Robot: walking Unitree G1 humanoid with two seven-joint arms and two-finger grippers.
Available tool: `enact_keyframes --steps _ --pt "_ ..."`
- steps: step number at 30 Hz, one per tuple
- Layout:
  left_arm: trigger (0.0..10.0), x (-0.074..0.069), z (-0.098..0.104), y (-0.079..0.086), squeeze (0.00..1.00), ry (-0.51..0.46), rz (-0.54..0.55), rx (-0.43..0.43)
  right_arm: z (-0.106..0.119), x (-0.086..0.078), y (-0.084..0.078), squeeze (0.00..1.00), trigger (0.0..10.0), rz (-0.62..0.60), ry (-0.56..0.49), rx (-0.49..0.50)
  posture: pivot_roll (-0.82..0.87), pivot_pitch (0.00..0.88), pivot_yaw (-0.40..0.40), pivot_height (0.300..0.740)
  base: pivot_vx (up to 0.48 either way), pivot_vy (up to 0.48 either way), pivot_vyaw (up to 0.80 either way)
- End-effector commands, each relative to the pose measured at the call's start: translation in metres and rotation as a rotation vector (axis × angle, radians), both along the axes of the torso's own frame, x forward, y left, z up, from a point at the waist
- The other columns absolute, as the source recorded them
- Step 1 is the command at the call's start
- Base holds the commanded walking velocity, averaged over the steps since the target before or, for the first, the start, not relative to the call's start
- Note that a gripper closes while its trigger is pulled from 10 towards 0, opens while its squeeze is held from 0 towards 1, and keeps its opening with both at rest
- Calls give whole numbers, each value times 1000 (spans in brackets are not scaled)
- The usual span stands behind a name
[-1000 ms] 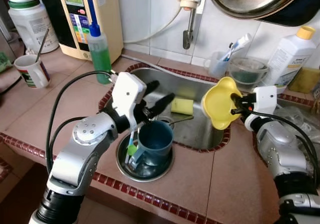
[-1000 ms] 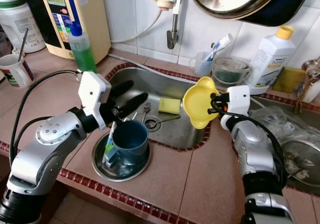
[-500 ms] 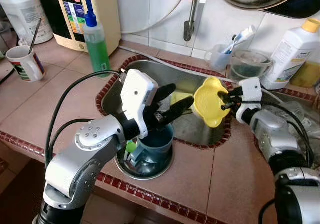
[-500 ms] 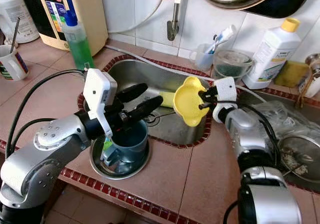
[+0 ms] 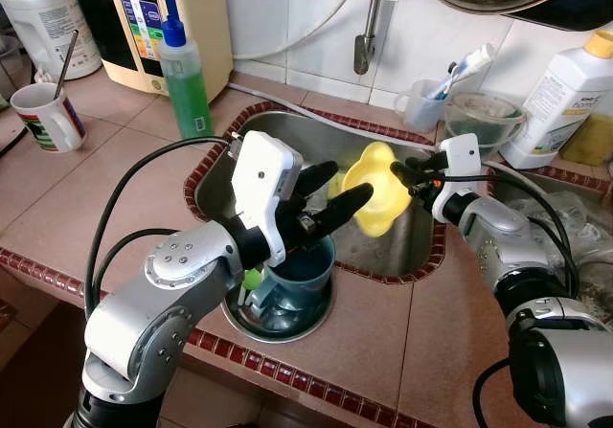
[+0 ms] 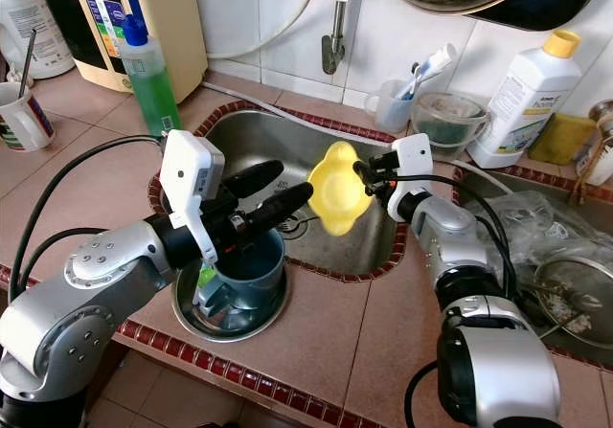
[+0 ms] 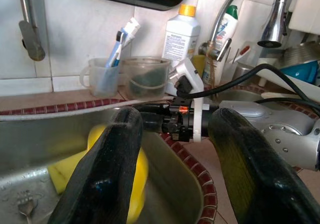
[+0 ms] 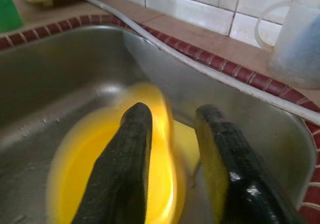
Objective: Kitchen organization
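Far left of frame: mug with a spoon on the counter, green soap bottle just behind the sink's left rim. Neither is being handled.

Centre-left: left gripper hovers over the sink, fingers spread wide with nothing between them. Directly below it, a blue cup sits in a round steel bowl at the lower centre, with a green-handled item stuck in beside the cup. Cup and bowl not picked up yet.

Centre: yellow flower-shaped dish is falling into the sink basin, blurred. Right gripper comes in from centre-right; in the right wrist view its two fingers straddle the dish rim, one each side, but spread open, so I read it as letting go of the dish. Contact itself is smeared by blur, so not certain. Yellow sponge lies on the sink floor behind the dish.

Right of frame: clear cup with toothbrushes, a glass bowl and a white bottle along the tiled wall, untouched.

Progress, my read: early to mid. The yellow dish has just been let go over the sink. The sponge and a fork remain in the sink, the cup and bowl on the counter in front of it.
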State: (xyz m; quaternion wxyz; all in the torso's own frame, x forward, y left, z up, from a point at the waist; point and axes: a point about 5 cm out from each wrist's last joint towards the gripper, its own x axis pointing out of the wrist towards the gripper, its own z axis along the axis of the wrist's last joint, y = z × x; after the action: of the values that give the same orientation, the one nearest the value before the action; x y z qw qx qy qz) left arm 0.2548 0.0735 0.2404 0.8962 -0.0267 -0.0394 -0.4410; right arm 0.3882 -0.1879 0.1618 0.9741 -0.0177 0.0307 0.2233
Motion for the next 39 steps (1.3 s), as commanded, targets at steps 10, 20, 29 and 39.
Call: enact_keyframes --steps 10,20,29,39 --pt "10000 3 7 1 0 -42 12 3 11 2 -1 1000 10000 7 -53 40 -1 63 -42 740 0 0 0" --pt "10000 27 2 20 0 -100 166 54 23 -3 -5 1000 10000 -50 -194 107 -4 24 -49 740 0 0 0" --pt "10000 60 -32 57 0 -62 463 24 15 -31 -12 1000 10000 -261 -351 88 -26 9 -38 740 0 0 0" --pt "10000 70 -58 68 0 -30 561 -9 3 -63 -5 1000 10000 -353 -394 71 -59 0 -20 740 0 0 0"
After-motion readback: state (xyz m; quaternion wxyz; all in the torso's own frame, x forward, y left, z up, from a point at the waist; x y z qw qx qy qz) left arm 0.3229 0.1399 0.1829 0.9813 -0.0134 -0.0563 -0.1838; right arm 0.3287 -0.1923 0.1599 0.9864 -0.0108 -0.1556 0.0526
